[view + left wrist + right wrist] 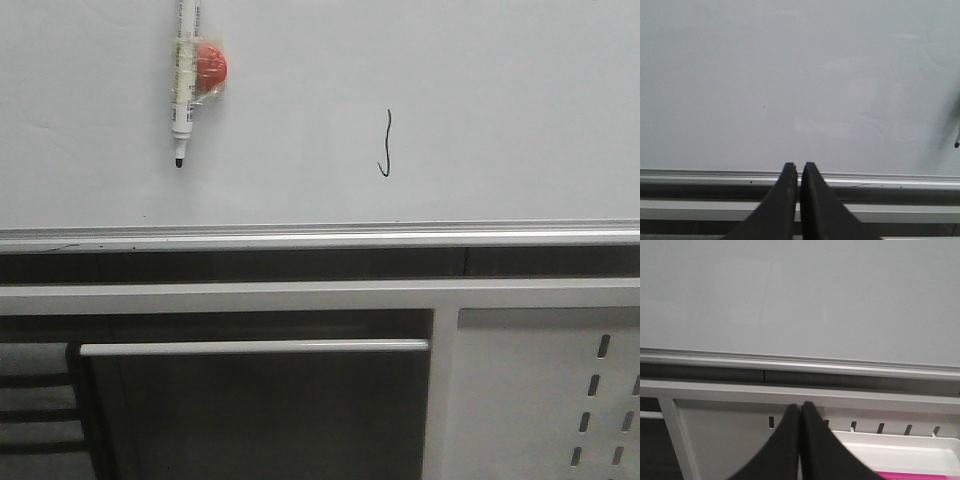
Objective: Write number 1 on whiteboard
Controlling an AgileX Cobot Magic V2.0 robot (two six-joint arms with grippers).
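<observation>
You are looking at the large pale grey-white glossy whiteboard [480, 80] with its silver metal rim along the lower edge, filling the upper half of the front view. On it sits the number 1 [385, 143], a thin black, slightly wavy vertical pen stroke with a small hook at its foot, a little right of centre and above the rim. At about 9 o'clock from the stroke, well apart from it, a white marker pen [184, 80] hangs upright with its black tip down, taped against a round orange-red magnet [210, 66] that touches its right side.

Below the board you see a white frame bar, and at 5 o'clock a white perforated panel with slots [560, 400].

Neither arm shows in the front view. In the left wrist view your left gripper [799, 167] points at the board's lower rim with its black jaws together, holding nothing. In the right wrist view your right gripper [800, 407] also has its jaws pressed together and empty, over the slotted panel, with a white tray [900, 450] holding something pink beside it.
</observation>
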